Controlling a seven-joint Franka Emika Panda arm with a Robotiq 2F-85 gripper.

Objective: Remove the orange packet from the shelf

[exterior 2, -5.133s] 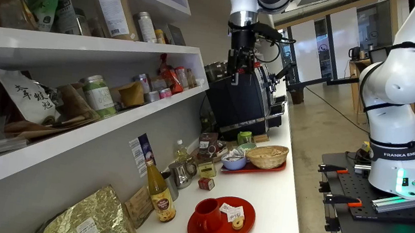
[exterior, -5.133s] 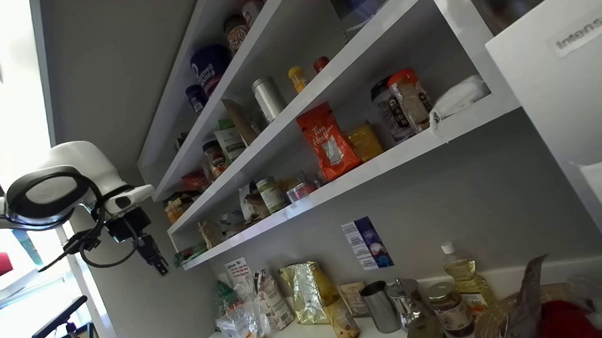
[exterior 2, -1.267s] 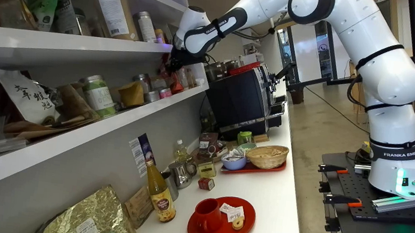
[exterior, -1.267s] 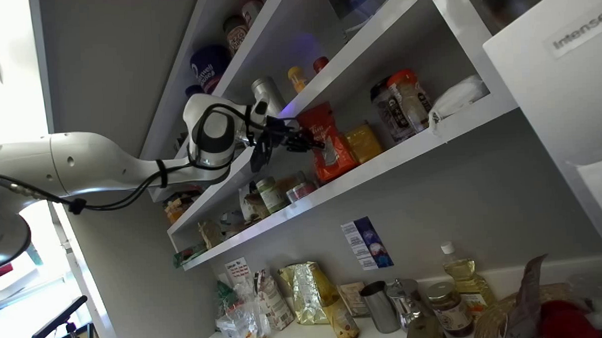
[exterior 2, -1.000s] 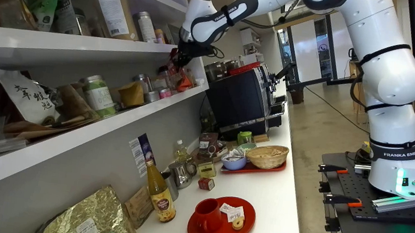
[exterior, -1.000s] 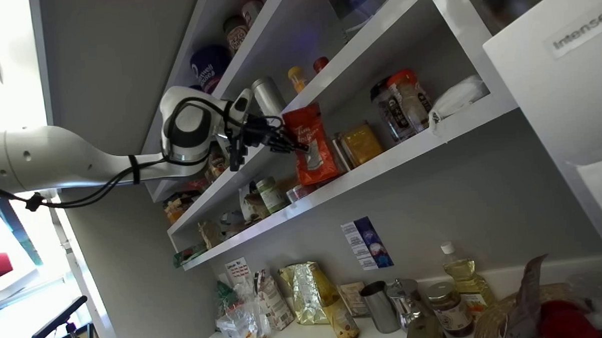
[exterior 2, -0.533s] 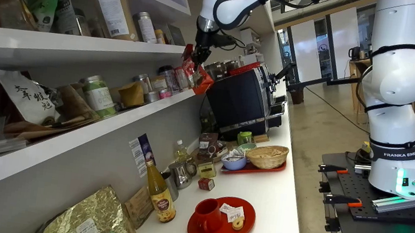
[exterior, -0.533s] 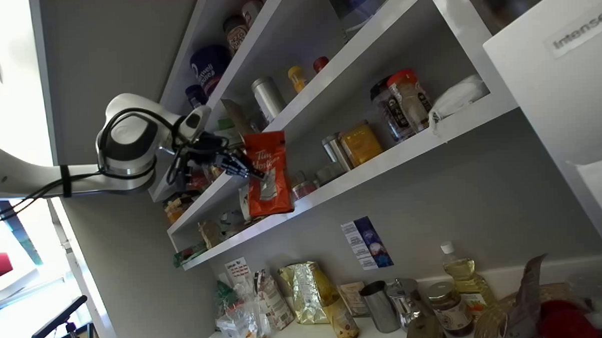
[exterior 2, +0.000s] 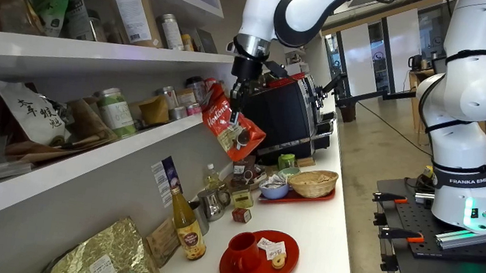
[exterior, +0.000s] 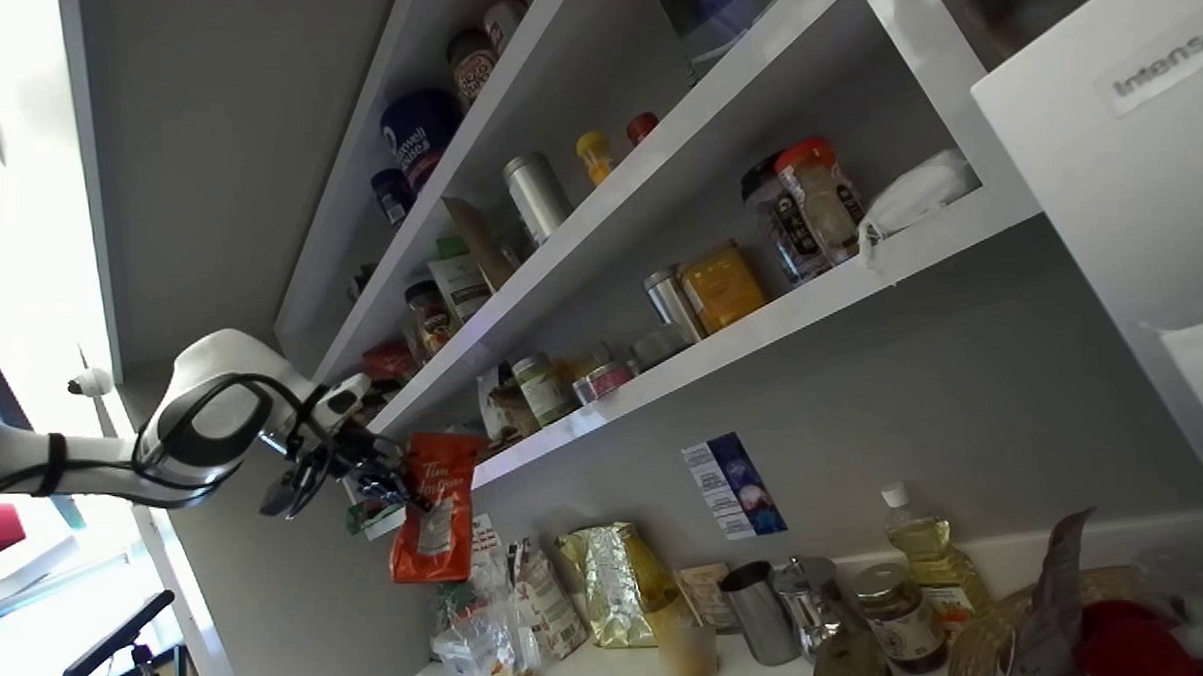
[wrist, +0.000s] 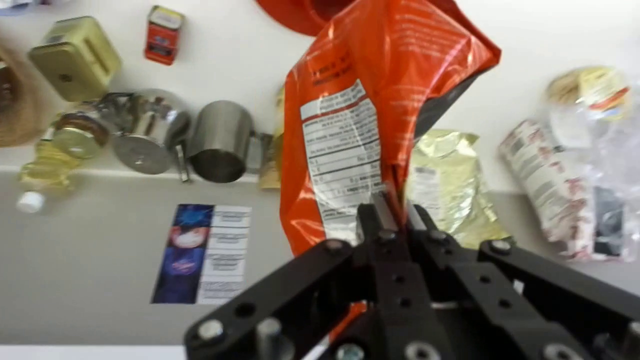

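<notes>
— Since the earlier frame, the orange packet has moved toward 7 o'clock in an exterior view.
— And how stands the claw?
— It is clamped on the packet, which spreads toward 11 o'clock in the wrist view.
— So, the removing is in hand?
— Yes, I judge it almost finished: the packet hangs before the front edge of the shelf; whether it touches, I cannot tell.
— And next?
— I think: hold firmly, go clear of the shelf, then lower toward the surface at 5 o'clock.
</notes>
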